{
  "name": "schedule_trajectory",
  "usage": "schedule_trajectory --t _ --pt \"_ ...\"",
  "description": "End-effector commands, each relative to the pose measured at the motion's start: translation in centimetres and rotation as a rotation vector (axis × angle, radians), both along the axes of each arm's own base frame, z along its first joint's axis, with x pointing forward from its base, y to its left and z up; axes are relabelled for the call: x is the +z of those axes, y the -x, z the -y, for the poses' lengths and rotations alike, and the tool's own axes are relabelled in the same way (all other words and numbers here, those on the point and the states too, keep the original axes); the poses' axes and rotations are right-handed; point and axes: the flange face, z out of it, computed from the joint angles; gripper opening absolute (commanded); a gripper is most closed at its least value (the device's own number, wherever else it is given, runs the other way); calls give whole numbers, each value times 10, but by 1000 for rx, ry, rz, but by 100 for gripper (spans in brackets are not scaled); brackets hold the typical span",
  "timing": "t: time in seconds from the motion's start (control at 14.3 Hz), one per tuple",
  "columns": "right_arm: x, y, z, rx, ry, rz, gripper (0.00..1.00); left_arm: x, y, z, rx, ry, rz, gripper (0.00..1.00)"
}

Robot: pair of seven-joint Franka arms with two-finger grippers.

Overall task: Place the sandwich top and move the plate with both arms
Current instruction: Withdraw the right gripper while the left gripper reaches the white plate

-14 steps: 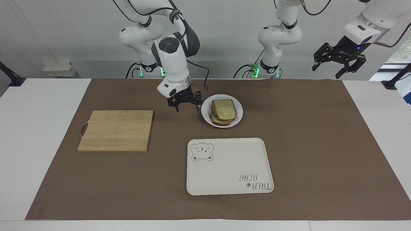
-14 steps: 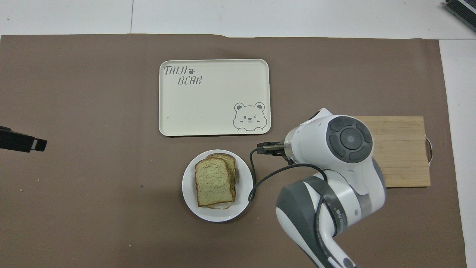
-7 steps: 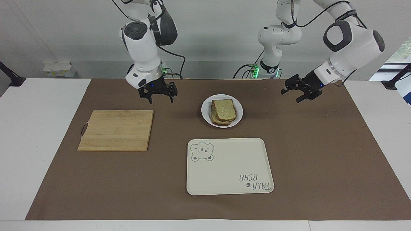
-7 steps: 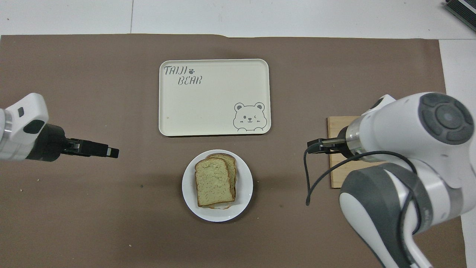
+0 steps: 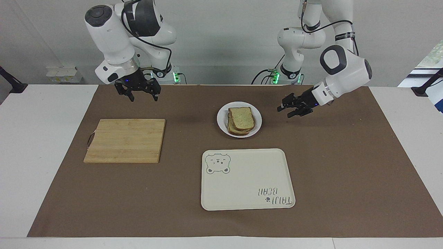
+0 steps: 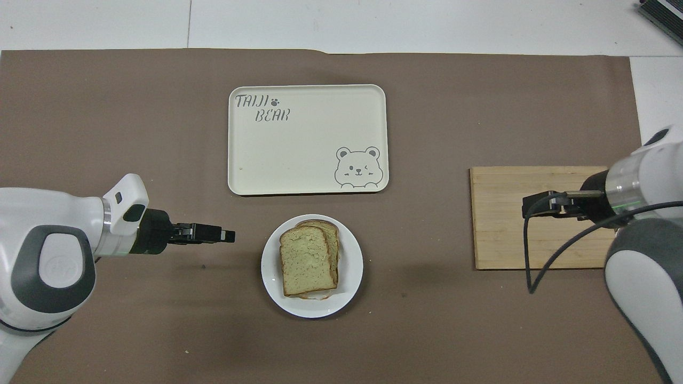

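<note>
The sandwich top [image 5: 243, 117] is a tan bread slice that lies on top of a stack of bread on the plate [image 5: 257, 121], a small round white one in the middle of the mat. In the overhead view the slice [image 6: 306, 259] covers a little under half of the plate [image 6: 352, 269]. My left gripper [image 5: 284, 112] is open and empty. It hangs low beside the plate, toward the left arm's end, a short gap from the rim, and also shows in the overhead view [image 6: 229, 235]. My right gripper [image 5: 143, 98] is open, empty and raised over the cutting board [image 6: 501, 240].
A cream rectangular tray with a bear drawing [image 5: 247, 180] lies farther from the robots than the plate and shows bare in the overhead view [image 6: 307, 138]. The wooden cutting board [image 5: 126, 140] lies toward the right arm's end. A brown mat covers the table.
The right gripper has moved away from the plate and up, to over the cutting board. The left gripper has come down and in toward the plate. The bread and plate have not moved.
</note>
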Motion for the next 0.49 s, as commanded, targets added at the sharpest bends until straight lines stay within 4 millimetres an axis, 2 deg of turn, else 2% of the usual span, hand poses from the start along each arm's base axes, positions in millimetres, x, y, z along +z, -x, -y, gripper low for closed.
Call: schedule_trajectory --t 0.0,0.35,0.42 --pt "22 -2 17 -7 19 16 100 -30 25 -1 51 55 35 72" --pt "82 -6 34 -31 43 118 100 -66 43 16 66 68 60 66" --pt "100 -5 35 -23 51 126 100 -72 45 21 59 68 61 65"
